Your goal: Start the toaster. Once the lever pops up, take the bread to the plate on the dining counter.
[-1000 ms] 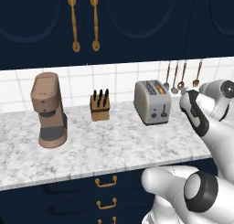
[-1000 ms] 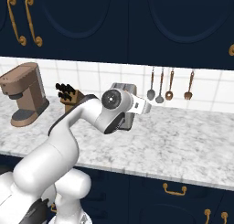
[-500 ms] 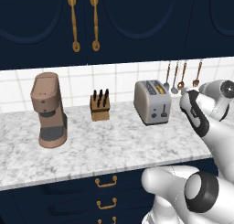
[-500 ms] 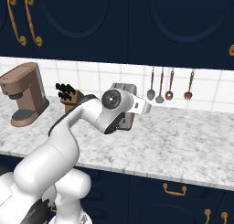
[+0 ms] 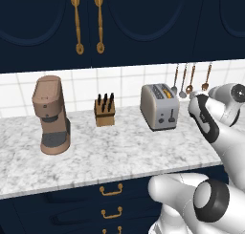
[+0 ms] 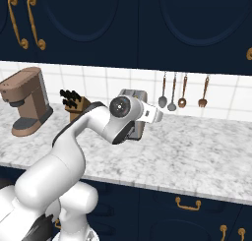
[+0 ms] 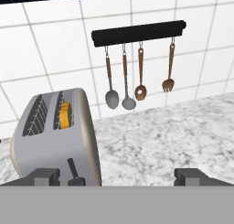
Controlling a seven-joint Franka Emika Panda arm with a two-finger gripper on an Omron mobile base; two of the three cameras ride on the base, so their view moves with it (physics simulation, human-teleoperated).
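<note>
Marble worktop wide and bare in front of toaster and to its right. Left of toaster, gap, then knife block, then brown coffee machine, all near tiled wall. Utensil rail with hanging ladles and spoons just right of toaster, above worktop. Dark cabinets overhang above, limiting height. Toaster top unobstructed.

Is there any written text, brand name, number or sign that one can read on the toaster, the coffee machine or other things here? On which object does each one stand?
None: no readable text appears in any view.
Toaster: plain silver sides, dark knob and lever, no lettering or numbers.
Coffee machine: plain brown body, no brand visible.
Knife block, hanging utensils, cabinet doors: unmarked.
</note>
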